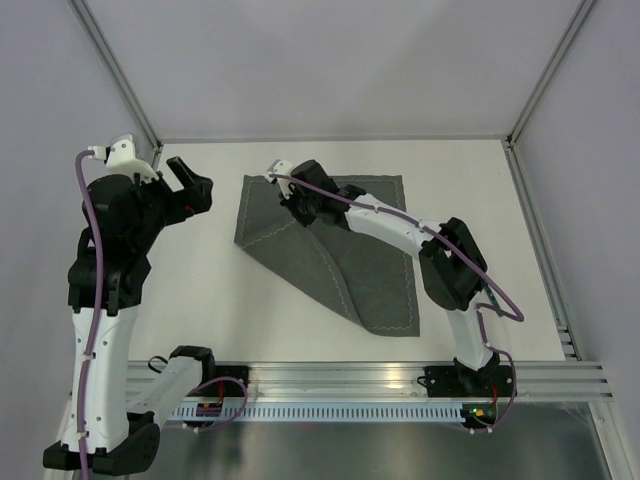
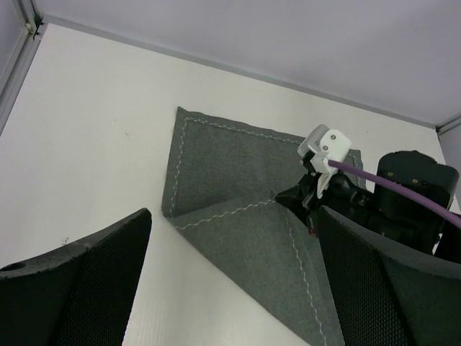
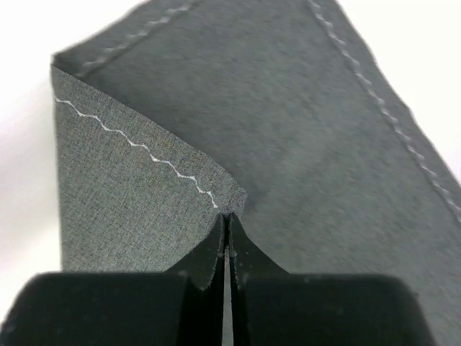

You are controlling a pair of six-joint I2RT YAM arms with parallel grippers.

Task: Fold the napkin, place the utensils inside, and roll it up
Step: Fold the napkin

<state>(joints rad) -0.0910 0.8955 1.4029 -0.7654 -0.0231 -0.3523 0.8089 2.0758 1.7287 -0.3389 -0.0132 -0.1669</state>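
The dark grey napkin (image 1: 340, 250) lies on the white table, its near left corner folded over toward the far side; it also shows in the left wrist view (image 2: 238, 216) and the right wrist view (image 3: 302, 122). My right gripper (image 1: 298, 207) is shut on the tip of that folded corner (image 3: 229, 205) and holds it over the middle of the cloth. My left gripper (image 1: 195, 190) is open and empty, raised above the table left of the napkin. The fork is out of view.
Grey walls and metal frame posts (image 1: 120, 80) close in the table on the far and both sides. A metal rail (image 1: 400, 385) runs along the near edge by the arm bases. Bare white table (image 1: 200, 290) lies left of the napkin.
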